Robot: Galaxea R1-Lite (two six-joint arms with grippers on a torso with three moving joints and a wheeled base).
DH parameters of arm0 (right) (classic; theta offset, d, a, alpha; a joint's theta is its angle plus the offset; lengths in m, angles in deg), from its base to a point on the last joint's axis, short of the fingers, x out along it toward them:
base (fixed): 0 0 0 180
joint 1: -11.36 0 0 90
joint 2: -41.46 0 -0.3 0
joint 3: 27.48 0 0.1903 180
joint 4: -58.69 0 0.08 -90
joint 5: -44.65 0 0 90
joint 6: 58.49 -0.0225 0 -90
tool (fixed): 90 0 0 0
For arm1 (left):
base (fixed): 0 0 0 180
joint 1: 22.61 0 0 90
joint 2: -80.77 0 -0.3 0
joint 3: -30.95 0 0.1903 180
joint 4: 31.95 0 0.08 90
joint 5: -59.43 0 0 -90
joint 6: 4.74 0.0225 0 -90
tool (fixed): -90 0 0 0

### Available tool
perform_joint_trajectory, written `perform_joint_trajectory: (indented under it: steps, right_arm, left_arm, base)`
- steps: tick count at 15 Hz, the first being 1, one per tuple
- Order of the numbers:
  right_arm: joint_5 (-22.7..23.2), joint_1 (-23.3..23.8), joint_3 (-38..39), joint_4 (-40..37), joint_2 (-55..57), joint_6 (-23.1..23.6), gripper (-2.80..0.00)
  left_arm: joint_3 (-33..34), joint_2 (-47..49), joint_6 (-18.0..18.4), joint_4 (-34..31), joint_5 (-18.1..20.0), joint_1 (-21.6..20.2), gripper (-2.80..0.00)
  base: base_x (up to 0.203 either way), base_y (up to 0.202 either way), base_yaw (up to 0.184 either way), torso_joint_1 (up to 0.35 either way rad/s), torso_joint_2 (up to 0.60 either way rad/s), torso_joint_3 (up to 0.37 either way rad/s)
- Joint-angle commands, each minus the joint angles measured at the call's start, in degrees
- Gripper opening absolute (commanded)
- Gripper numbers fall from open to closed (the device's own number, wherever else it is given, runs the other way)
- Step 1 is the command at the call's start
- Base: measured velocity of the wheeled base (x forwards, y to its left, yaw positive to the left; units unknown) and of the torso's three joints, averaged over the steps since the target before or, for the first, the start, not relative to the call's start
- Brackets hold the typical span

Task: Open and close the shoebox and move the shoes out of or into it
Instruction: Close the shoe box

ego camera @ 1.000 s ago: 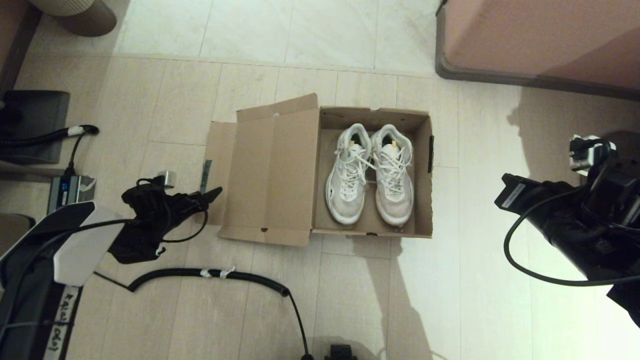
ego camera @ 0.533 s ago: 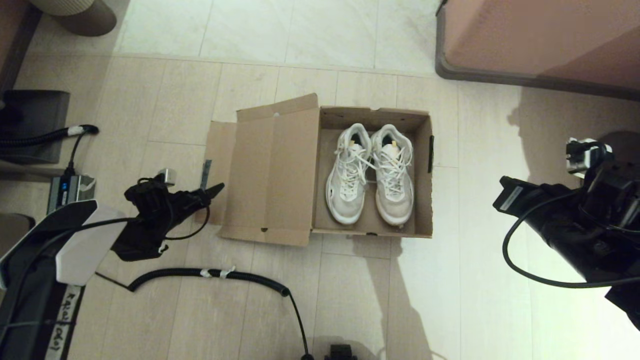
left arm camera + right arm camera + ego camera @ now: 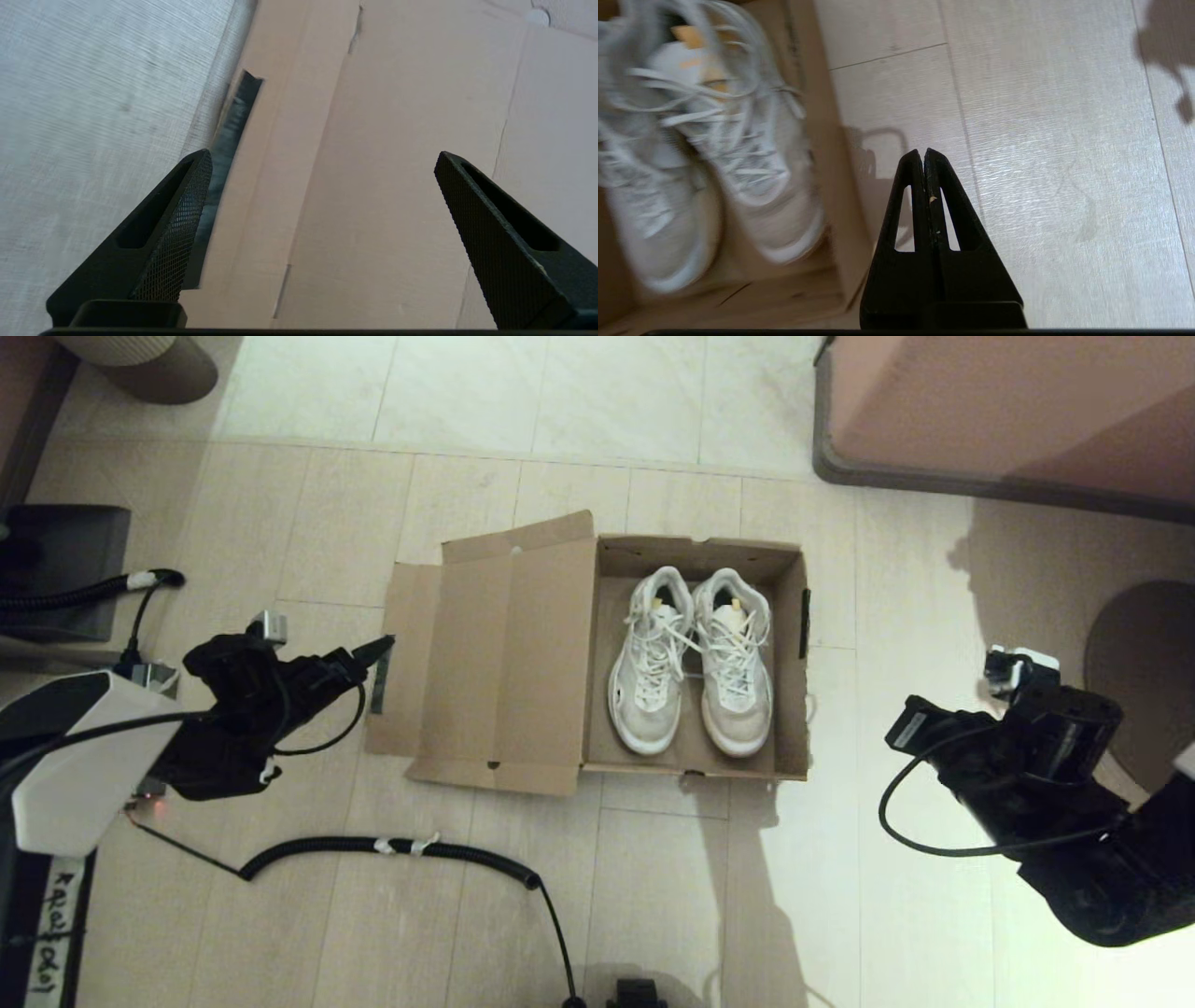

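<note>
The brown cardboard shoebox (image 3: pixel 789 616) stands open on the floor, its lid (image 3: pixel 504 663) folded flat to the left. Both white sneakers (image 3: pixel 691 658) lie side by side inside, toes toward me. My left gripper (image 3: pixel 378 653) is open at the lid's left edge flap, beside the dark tape strip (image 3: pixel 377 686). In the left wrist view the left gripper (image 3: pixel 322 158) spans the lid cardboard (image 3: pixel 397 140) next to the tape strip (image 3: pixel 236 112). My right gripper (image 3: pixel 904 730) hovers right of the box. The right wrist view shows the right gripper (image 3: pixel 923 151) shut and empty over the floor, near the box wall (image 3: pixel 831 177) and sneakers (image 3: pixel 705 154).
A black coiled cable (image 3: pixel 392 847) crosses the floor in front of the box. A pink-brown piece of furniture (image 3: pixel 1008 411) fills the far right. A dark round base (image 3: pixel 1144 672) sits at the right edge, and black equipment (image 3: pixel 65 569) at the left.
My left gripper has moved farther away along the lid's left edge. My right arm has swung left toward the box and nearer to me. Box and shoes have not moved.
</note>
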Motion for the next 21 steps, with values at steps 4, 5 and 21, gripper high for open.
perform_joint_trajectory:
  steps: [4, 5, 21]
  right_arm:
    - [0.0, 2.4, -1.2, 3.3, 7.3, 0.2, -2.8]
    - [0.1, 2.4, -1.3, 3.3, 7.5, 0.2, -2.8]
    - [1.0, 7.0, -5.7, 4.4, 13.7, 4.6, -2.8]
  left_arm:
    - [-6.8, 6.0, 0.1, 0.0, 1.1, -2.1, 0.0]
    - [-9.6, 8.3, 0.1, 0.0, 1.6, -2.3, 0.0]
    - [-17.8, 14.5, -7.1, -2.4, 8.0, -0.1, 0.0]
  base:
    - [0.0, 0.0, 0.0, 0.0, 0.0, 0.0]
    - [0.0, 0.0, 0.0, 0.0, 0.0, 0.0]
    - [0.0, 0.0, 0.0, 0.0, 0.0, 0.0]
